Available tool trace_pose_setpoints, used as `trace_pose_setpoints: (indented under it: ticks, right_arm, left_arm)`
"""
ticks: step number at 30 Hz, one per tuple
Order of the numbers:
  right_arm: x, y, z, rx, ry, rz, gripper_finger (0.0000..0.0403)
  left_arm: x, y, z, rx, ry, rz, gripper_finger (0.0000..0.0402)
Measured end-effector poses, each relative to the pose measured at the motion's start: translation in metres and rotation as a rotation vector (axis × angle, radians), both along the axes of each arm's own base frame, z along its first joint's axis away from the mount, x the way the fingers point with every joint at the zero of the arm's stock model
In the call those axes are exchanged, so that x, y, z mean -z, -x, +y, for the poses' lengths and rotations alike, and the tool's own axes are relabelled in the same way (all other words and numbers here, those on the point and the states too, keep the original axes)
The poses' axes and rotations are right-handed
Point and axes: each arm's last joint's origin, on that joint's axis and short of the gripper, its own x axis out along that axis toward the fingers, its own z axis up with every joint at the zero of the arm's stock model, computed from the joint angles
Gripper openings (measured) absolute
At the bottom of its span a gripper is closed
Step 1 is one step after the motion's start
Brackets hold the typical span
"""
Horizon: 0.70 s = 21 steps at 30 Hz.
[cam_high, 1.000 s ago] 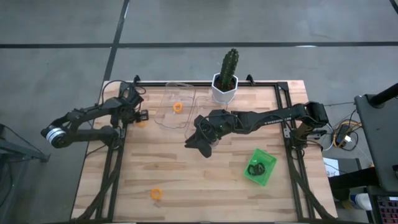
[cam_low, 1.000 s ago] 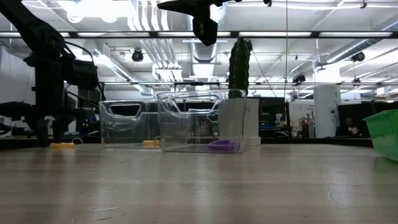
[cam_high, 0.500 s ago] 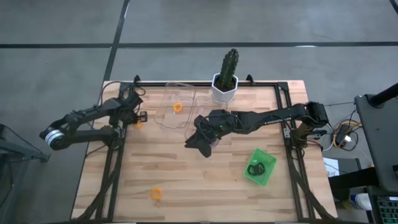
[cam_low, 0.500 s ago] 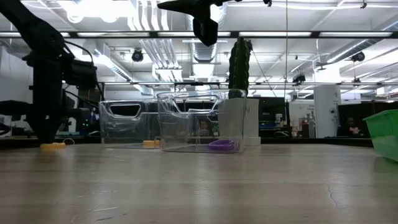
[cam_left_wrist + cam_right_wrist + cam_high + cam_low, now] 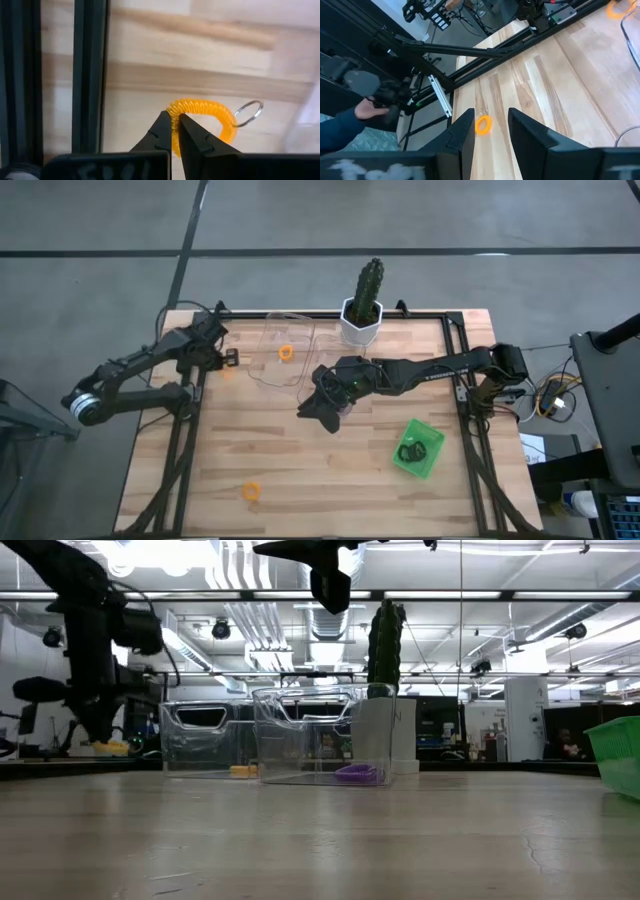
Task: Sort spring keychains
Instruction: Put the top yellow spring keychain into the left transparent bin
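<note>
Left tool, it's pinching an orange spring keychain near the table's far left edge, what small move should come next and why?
Probably carry it sideways toward the clear tray that already holds an orange keychain. The left tool is shut on the orange spring keychain, which the low view shows lifted off the table, so moving over the tray wall seems the natural step.

The setting is a large industrial lab or workshop hall. The low view shows a high open ceiling (image 5: 300,630) fitted with rows of strip lights, exposed ducts and pipes. Beyond the table stand equipment racks, a white pillar (image 5: 523,715) and further workstations. The high view shows a bare grey concrete floor (image 5: 100,260) marked by dark seams. The workstation is a wooden table (image 5: 330,470) carried on a black metal frame (image 5: 470,450), with loose cables at the right side. A potted cactus (image 5: 364,300) stands at the far edge.
</note>
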Motion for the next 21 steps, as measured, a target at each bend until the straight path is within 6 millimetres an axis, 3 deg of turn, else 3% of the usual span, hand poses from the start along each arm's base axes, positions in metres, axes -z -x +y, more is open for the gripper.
trace_pose_setpoints:
  ticks: [13, 17, 21]
  right_arm:
    - [0.0, 0.0, 0.0, -0.001, 0.004, -0.001, 0.0111]
    - [0.0, 0.0, 0.0, -0.005, 0.014, -0.004, 0.0111]
    - [0.0, 0.0, 0.0, -0.008, 0.021, -0.006, 0.0111]
  left_arm:
    - [-0.106, -0.007, 0.01, 0.065, -0.252, -0.157, 0.0012]
    - [-0.125, -0.015, 0.011, 0.202, -0.308, -0.27, 0.0012]
    - [-0.134, -0.028, 0.012, 0.44, -0.322, -0.511, 0.0012]
